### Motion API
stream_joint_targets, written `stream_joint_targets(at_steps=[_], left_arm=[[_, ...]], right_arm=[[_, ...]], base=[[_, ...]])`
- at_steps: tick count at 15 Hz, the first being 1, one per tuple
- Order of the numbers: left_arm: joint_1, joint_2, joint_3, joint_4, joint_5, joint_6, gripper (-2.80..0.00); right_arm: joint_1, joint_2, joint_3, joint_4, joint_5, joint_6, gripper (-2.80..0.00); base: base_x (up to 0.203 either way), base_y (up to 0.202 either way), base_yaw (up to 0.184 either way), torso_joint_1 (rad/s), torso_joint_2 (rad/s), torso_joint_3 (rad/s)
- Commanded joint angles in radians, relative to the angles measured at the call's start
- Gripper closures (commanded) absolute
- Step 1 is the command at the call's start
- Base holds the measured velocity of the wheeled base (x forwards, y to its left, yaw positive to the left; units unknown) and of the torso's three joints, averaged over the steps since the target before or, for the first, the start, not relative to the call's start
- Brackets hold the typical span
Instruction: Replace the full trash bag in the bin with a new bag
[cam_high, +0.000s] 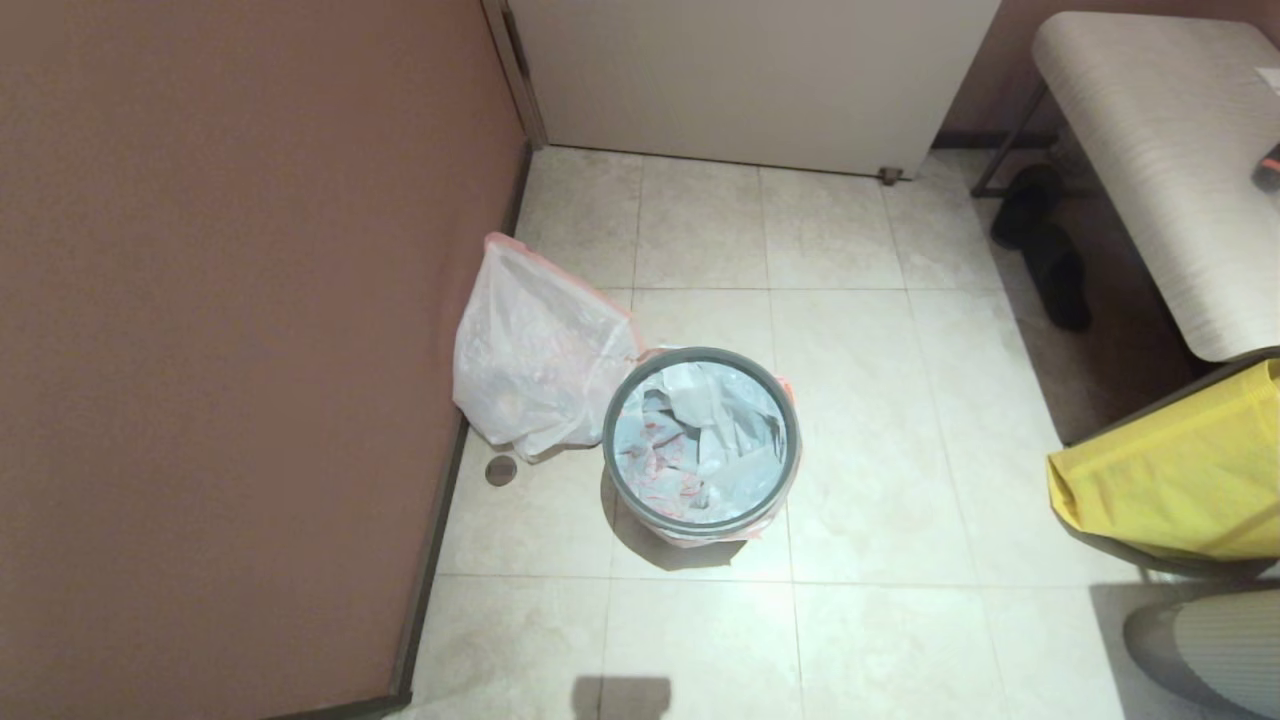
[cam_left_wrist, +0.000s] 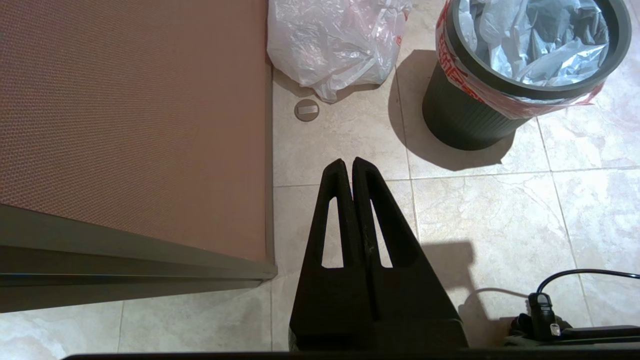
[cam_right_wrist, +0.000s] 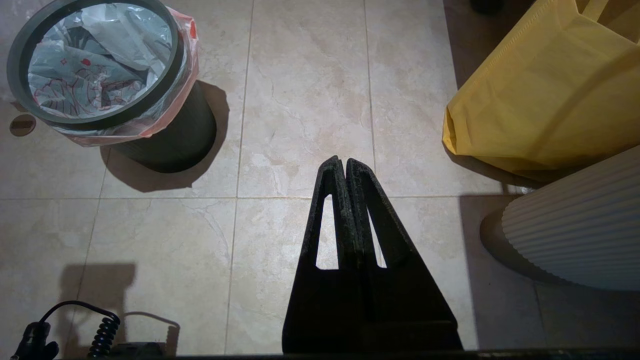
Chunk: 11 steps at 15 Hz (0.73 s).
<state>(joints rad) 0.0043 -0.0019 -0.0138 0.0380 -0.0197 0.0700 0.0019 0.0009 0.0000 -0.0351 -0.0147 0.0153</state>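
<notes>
Thin, crinkly plastic lines the bin (cam_high: 700, 440): the new bag (cam_high: 695, 450), red print showing, its edge folded over the grey rim. Touching the bin, on its wall side, slumps the full bag (cam_high: 535, 350), lumpy and probably light but slippery; its gathered pink top looks the best place to pinch. Both the left gripper (cam_left_wrist: 347, 162) and right gripper (cam_right_wrist: 339, 161) hang closed and empty, well short of the bin.

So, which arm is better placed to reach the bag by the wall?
Left. The lumpy translucent white plastic bag lies left of the round dark grey bin, ahead of the shut left fingers; the right wrist view misses it.
</notes>
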Motion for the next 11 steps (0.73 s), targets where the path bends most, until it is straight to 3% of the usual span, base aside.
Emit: stream_joint_targets(at_steps=[1, 11], left_arm=[[0.0, 0.002, 0.0, 0.0, 0.0, -0.001, 0.0], [0.0, 0.002, 0.0, 0.0, 0.0, -0.001, 0.0]], right_arm=[[0.001, 0.001, 0.0, -0.001, 0.0, 0.0, 0.0], [0.001, 0.001, 0.0, -0.001, -0.001, 0.0, 0.0]], base=[[0.0, 0.0, 0.0, 0.0, 0.0, 0.0], [0.0, 0.0, 0.0, 0.0, 0.0, 0.0]])
